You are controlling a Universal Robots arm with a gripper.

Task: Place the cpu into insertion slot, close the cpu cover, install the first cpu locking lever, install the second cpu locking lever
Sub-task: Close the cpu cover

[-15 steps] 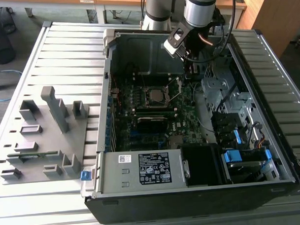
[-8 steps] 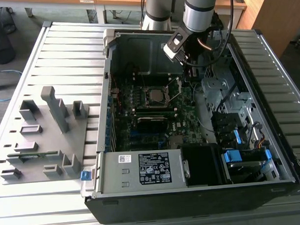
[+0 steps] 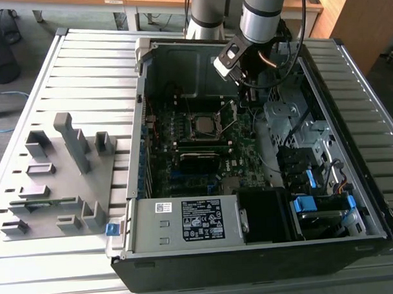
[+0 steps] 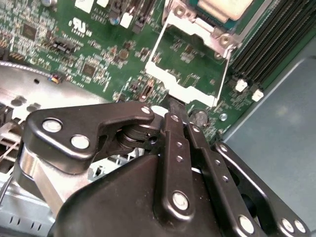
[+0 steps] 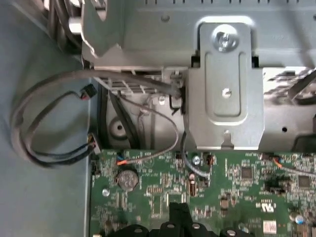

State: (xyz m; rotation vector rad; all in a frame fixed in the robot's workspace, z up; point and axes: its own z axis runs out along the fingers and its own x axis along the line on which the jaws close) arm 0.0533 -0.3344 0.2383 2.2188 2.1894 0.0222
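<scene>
Though seated in the small square dark socket [image 4: 197, 23] at upper right, leaves the dull silver-grey square chip [image 4: 224, 7] uncovered, thin silver windowed cover frame [image 4: 182, 88] flipped open mid-frame. Holds jaws clenched, empty, beside its lower edge. Leaves cover and both levers undone.
</scene>
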